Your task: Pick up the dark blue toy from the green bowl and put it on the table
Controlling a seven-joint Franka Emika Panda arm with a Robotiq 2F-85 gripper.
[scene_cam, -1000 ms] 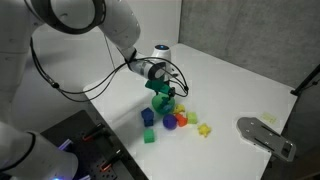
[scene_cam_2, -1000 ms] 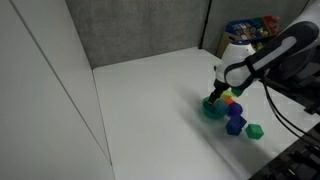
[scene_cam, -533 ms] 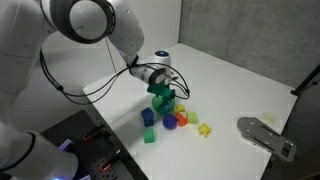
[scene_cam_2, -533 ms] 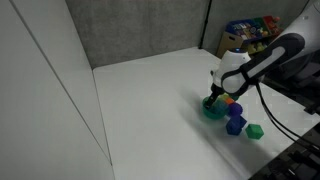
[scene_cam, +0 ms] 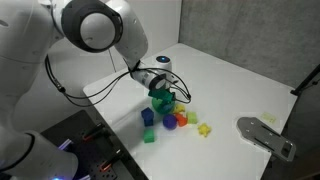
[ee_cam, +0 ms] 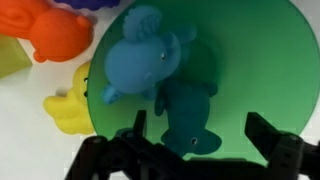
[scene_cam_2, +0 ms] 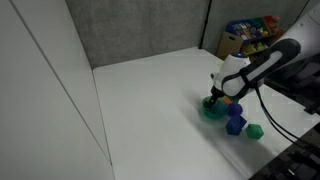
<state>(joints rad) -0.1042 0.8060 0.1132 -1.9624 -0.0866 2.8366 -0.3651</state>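
The green bowl [ee_cam: 250, 60] fills the wrist view. In it lie a lighter blue toy [ee_cam: 145, 55] and below it the dark blue toy [ee_cam: 190, 118], a teal, rounded piece. My gripper [ee_cam: 200, 132] is open and low over the bowl. Its two black fingers [ee_cam: 265, 135] stand on either side of the dark blue toy, not closed on it. In both exterior views the gripper [scene_cam: 162, 90] [scene_cam_2: 213, 98] points down into the bowl [scene_cam: 160, 104] [scene_cam_2: 211, 112] on the white table [scene_cam: 225, 85], and a blue toy inside shows faintly.
Loose toys lie beside the bowl: a blue cube [scene_cam: 148, 117], a green cube [scene_cam: 150, 137], a blue-purple ball [scene_cam: 169, 122], a red piece [scene_cam: 181, 117], yellow pieces [scene_cam: 205, 130]. An orange toy [ee_cam: 55, 30] and a yellow one [ee_cam: 70, 100] lie by the rim. A grey object [scene_cam: 265, 135] lies further off.
The gripper has come down a little toward the bowl and the arm has swung slightly. The toys and the bowl have not moved.
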